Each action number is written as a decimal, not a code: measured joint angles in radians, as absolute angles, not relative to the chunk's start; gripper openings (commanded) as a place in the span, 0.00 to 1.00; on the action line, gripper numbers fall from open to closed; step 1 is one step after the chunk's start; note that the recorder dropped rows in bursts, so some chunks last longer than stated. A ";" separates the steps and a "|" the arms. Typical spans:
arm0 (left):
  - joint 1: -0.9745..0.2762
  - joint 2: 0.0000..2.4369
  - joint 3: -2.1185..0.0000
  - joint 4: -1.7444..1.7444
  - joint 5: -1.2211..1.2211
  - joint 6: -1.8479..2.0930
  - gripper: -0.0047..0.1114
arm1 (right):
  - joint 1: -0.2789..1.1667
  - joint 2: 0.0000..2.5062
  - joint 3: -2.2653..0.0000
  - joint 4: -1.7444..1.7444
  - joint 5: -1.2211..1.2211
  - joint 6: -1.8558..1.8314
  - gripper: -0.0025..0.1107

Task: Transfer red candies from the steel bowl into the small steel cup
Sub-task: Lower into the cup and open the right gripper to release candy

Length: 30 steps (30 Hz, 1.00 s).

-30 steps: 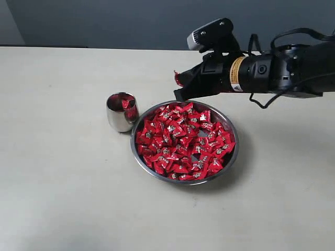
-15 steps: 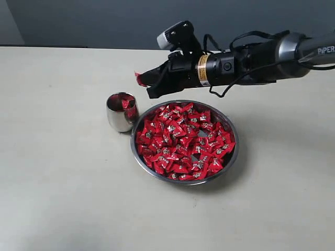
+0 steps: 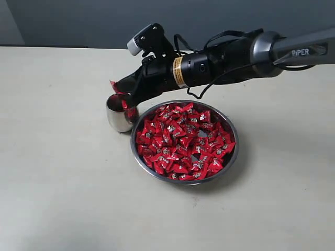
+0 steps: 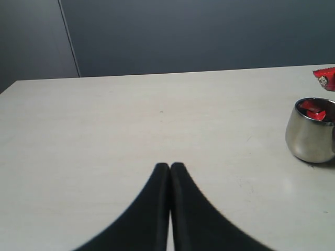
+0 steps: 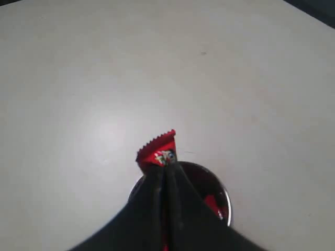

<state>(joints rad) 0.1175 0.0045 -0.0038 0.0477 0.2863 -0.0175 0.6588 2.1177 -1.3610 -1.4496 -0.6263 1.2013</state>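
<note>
The steel bowl (image 3: pixel 232 157) sits mid-table, heaped with red candies (image 3: pixel 183 141). Touching its left rim stands the small steel cup (image 3: pixel 118 118), with a few red candies inside. My right gripper (image 3: pixel 118 88) reaches across from the right and hangs just above the cup's mouth, shut on one red candy (image 3: pixel 113 85). In the right wrist view that candy (image 5: pixel 157 150) sticks out past the fingertips, over the cup's rim (image 5: pixel 226 201). My left gripper (image 4: pixel 170 166) is shut with nothing in it, well above bare table; the cup (image 4: pixel 310 130) lies off to one side.
The right arm (image 3: pixel 220 60) stretches over the table behind the bowl. Bare beige tabletop (image 3: pixel 63 183) surrounds the bowl and cup. A dark wall (image 3: pixel 78 21) runs along the table's far edge.
My right gripper has carried the candy leftward and down, from above the bowl's far rim to just over the cup. Bowl and cup have not shifted.
</note>
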 measured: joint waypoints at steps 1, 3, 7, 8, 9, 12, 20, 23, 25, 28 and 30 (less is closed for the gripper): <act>0.118 0.004 -0.004 0.048 0.286 -0.017 0.04 | 0.659 2.124 -1.365 -1.452 -0.624 1.208 0.02; 0.118 0.004 -0.004 0.048 0.286 -0.017 0.04 | 0.659 2.144 -1.374 -1.457 -0.620 1.220 0.02; 0.118 0.004 -0.004 0.048 0.286 -0.017 0.04 | 0.659 2.175 -1.383 -1.460 -0.618 1.226 0.02; 0.118 0.004 -0.004 0.048 0.286 -0.017 0.04 | 0.659 2.179 -1.385 -1.461 -0.618 1.226 0.02; 0.118 0.004 -0.004 0.048 0.286 -0.017 0.04 | 0.659 2.181 -1.385 -1.461 -0.616 1.226 0.02; 0.118 0.004 -0.004 0.048 0.286 -0.017 0.04 | 0.659 2.184 -1.385 -1.463 -0.616 1.228 0.02; 0.118 0.004 -0.004 0.048 0.286 -0.017 0.04 | 0.659 2.184 -1.385 -1.463 -0.614 1.231 0.35; 0.118 0.004 -0.004 0.048 0.286 -0.017 0.04 | 0.659 2.184 -1.385 -1.463 -0.612 1.231 0.33; 0.118 0.004 -0.004 0.048 0.286 -0.017 0.04 | 0.661 2.184 -1.385 -1.463 -0.600 1.231 0.33; 0.118 0.004 -0.004 0.048 0.286 -0.017 0.04 | 0.661 2.184 -1.385 -1.463 -0.579 1.231 0.33; 0.118 0.004 -0.004 0.048 0.286 -0.017 0.04 | 0.661 2.184 -1.385 -1.461 -0.575 1.231 0.33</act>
